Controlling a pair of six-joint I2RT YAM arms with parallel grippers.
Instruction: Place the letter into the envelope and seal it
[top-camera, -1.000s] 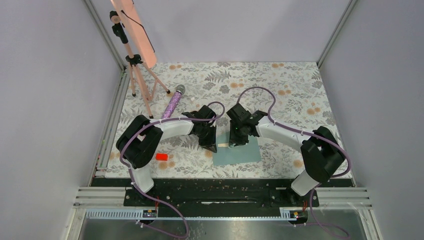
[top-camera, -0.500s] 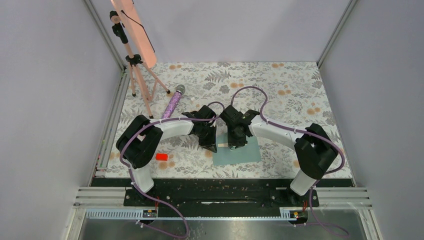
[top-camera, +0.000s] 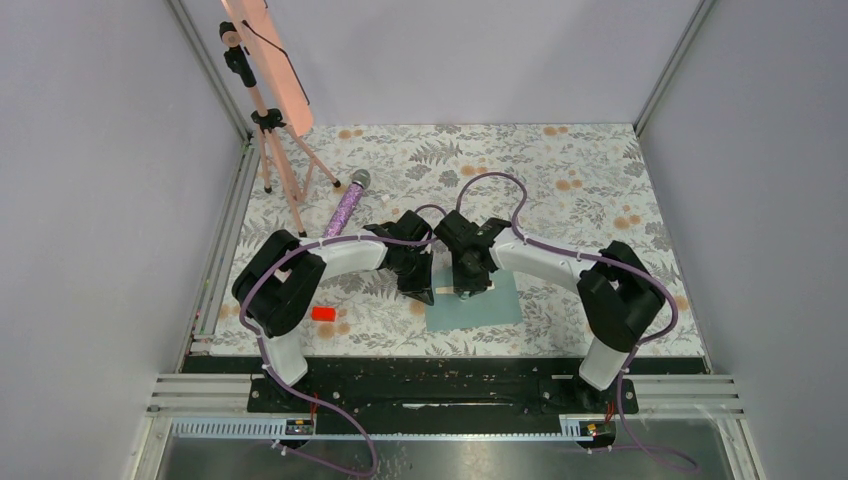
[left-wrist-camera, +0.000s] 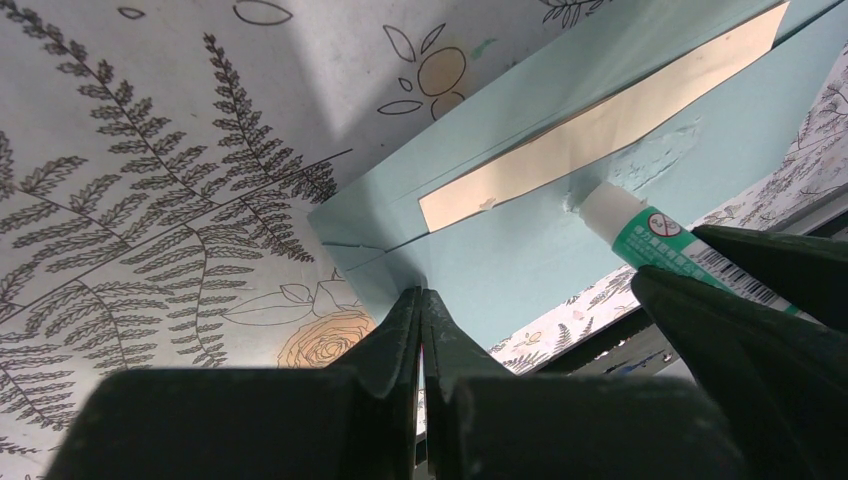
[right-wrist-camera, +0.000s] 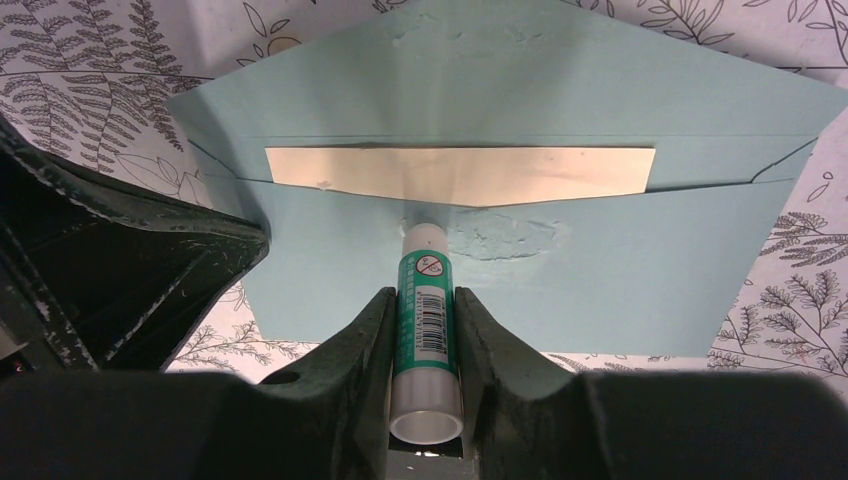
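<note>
My right gripper (right-wrist-camera: 425, 302) was clamped on a green glue stick (right-wrist-camera: 424, 285), whose white tip touched the envelope (right-wrist-camera: 620, 260) just below its mouth. The letter (right-wrist-camera: 460, 172) sat inside the envelope, a tan strip showing at the mouth. My left gripper (left-wrist-camera: 420, 300) was closed, its fingertips pressing the envelope's left end.

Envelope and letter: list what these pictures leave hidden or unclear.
- Letter: only a strip shows in both wrist views; the envelope pocket covers the rest.
- Top external: the right gripper and left gripper cover the flap.
- Left wrist: whether the left gripper pinches the envelope or only presses it; its fingers hide the contact.
- Glue stick label: print too small to read in either wrist view.
</note>
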